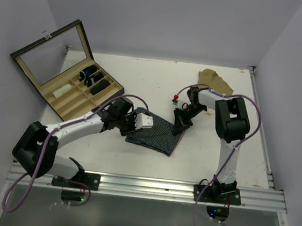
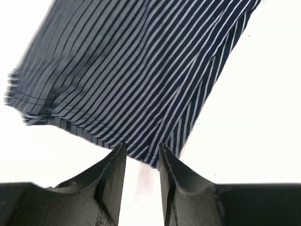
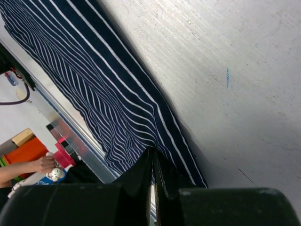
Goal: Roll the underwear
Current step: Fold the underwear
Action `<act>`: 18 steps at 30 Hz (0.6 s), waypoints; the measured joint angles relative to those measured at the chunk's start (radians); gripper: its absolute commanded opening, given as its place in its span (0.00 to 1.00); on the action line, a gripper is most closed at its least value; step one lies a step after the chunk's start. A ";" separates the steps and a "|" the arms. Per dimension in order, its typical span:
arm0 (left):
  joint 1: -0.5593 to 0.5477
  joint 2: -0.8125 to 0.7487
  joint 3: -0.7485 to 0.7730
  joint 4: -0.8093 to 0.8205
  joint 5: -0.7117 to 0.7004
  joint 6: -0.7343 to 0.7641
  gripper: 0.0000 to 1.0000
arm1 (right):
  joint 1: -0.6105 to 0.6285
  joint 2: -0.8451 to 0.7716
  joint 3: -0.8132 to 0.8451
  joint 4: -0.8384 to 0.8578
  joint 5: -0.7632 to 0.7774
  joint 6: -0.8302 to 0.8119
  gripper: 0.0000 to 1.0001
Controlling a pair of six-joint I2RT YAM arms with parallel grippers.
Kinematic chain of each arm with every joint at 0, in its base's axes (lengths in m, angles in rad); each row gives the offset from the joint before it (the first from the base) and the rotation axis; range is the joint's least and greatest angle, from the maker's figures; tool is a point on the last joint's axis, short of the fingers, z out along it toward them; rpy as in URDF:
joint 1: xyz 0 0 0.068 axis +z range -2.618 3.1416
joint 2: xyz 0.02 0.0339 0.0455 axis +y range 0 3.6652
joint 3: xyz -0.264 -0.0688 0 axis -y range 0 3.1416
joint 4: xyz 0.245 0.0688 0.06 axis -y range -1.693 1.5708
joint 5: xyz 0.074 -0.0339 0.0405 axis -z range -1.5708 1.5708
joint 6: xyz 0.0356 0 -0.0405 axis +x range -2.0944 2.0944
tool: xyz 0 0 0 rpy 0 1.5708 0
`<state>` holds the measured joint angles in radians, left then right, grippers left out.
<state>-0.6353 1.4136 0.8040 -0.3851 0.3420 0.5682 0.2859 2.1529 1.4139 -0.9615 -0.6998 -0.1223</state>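
Underwear [image 1: 156, 136]: R fingers [image 3: 139, 173] clamped on edge; L fingers [image 2: 113, 170] apart beside it.

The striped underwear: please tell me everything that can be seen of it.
The underwear is dark navy cloth with thin white stripes, and it looks soft and knitted. It lies spread almost flat, not yet rolled, near the middle of the white table. The right fingers are shut on its right edge. The left fingers stand apart at its opposite edge.

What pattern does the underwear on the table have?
The underwear is dark navy with thin white stripes, clearest in the left wrist view.
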 measured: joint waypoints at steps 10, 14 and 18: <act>0.169 -0.041 -0.002 -0.048 0.108 0.035 0.36 | 0.013 -0.184 -0.032 0.085 0.010 -0.005 0.13; 0.469 0.087 0.103 -0.053 0.357 -0.085 0.41 | 0.056 -0.336 -0.033 0.212 -0.025 0.089 0.16; 0.587 0.169 0.141 -0.008 0.565 -0.220 0.52 | 0.204 -0.396 -0.039 0.373 -0.029 0.190 0.22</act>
<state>-0.0483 1.5822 0.9451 -0.3927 0.9073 0.3481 0.4904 1.7573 1.3746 -0.5880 -0.7284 0.0681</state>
